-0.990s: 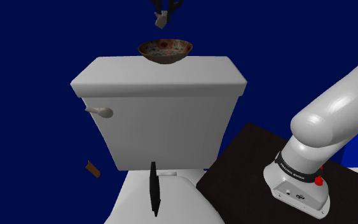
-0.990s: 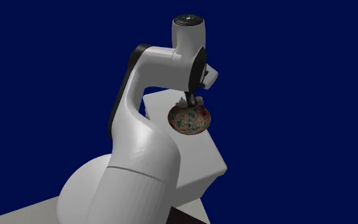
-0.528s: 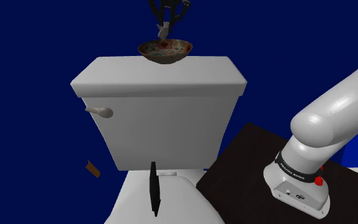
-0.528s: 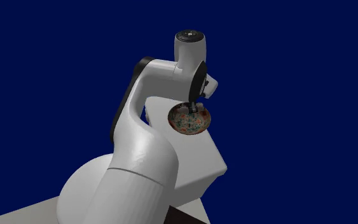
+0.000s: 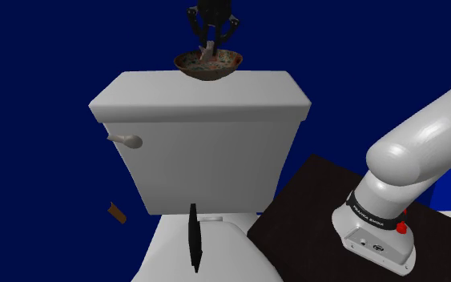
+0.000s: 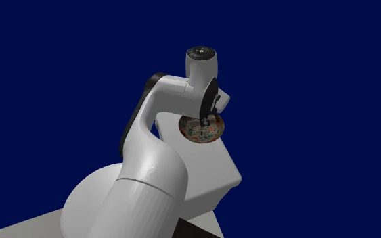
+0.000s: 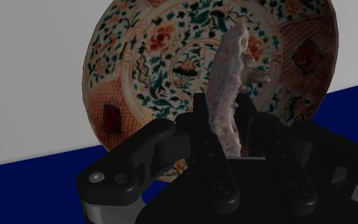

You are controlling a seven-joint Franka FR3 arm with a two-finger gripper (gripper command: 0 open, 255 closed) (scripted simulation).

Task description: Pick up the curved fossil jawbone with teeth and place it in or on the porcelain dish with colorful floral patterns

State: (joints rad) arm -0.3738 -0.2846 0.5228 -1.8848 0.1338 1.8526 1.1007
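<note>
Gripper (image 7: 228,127) clamped on the pale jawbone (image 7: 231,70), tip low inside the floral dish (image 7: 139,57) at the tank lid's (image 5: 199,92) far edge; pressing down off-centre could tip the dish or shove it off.

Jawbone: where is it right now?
At the shoulder view's top middle, the jawbone is clasped in the end effector, low over the floral dish on the toilet tank.

Light is flat and even, with soft shading on the white tank (image 5: 199,152). My gripper (image 7: 231,121) sits dim, almost featureless; the jawbone (image 7: 228,70) and dish (image 7: 139,76) look crisp and evenly lit.
</note>
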